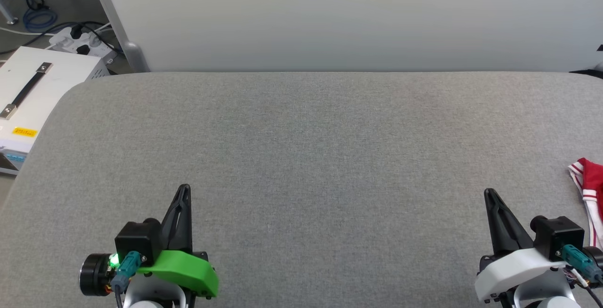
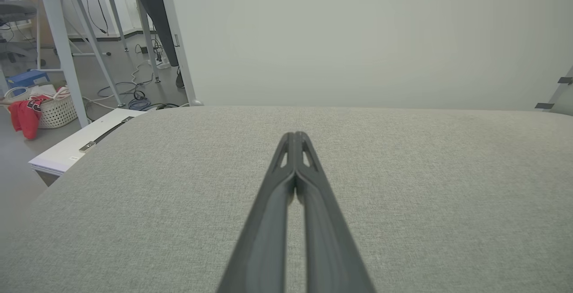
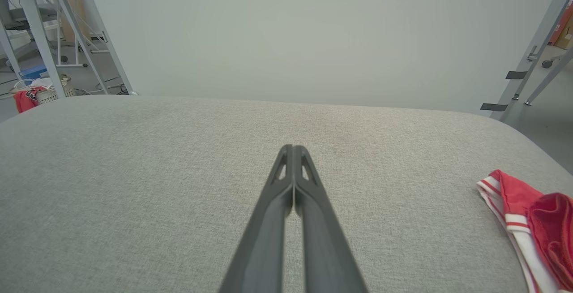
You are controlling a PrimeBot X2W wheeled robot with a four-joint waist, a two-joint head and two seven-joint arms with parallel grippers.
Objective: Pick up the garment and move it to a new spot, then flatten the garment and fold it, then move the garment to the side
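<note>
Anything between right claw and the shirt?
Nothing visible. The shirt lies to the right of the shut right claw, near the edge of the table, with only bare grey cover between them.

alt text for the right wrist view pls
The right gripper, shut and empty, points across a grey fabric-covered table toward a pale wall. A red and white garment lies bunched at the view's lower right, apart from the gripper.

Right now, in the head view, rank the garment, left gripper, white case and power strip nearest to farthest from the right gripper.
1. garment, just right of the right gripper.
2. left gripper, across the grey surface on the left.
3. white case, off the surface's left edge.
4. power strip, on the floor beyond the case.
</note>
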